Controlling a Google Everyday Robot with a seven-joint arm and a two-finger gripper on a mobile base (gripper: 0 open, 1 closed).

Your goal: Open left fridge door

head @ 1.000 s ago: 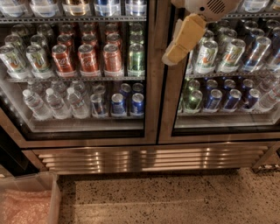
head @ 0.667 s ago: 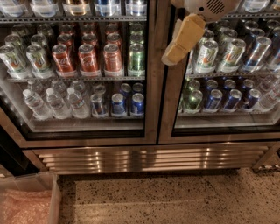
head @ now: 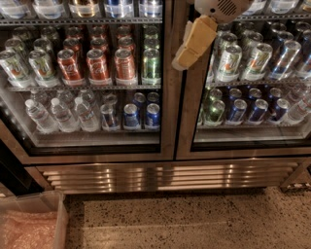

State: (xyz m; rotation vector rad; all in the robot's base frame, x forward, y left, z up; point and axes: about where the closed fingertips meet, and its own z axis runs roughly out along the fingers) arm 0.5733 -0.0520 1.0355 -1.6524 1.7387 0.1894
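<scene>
The left fridge door (head: 87,97) is a glass pane in a wide brushed-steel frame and stands closed. Red cola cans (head: 99,63) and clear water bottles (head: 63,114) show through it. My gripper (head: 188,48), pale yellow under a white wrist (head: 223,7), hangs at the upper centre of the view. It is in front of the steel strip (head: 169,97) where the two doors meet, by the left door's right edge. I cannot tell whether it touches the frame.
The matching right glass door (head: 252,97) shows green-white and blue cans. A ribbed steel grille (head: 165,177) runs below both doors. Speckled floor (head: 194,219) lies in front. A clear plastic bin (head: 29,223) sits at the bottom left.
My gripper has shifted slightly to the left, nearer the left door's right edge. The doors have not moved.
</scene>
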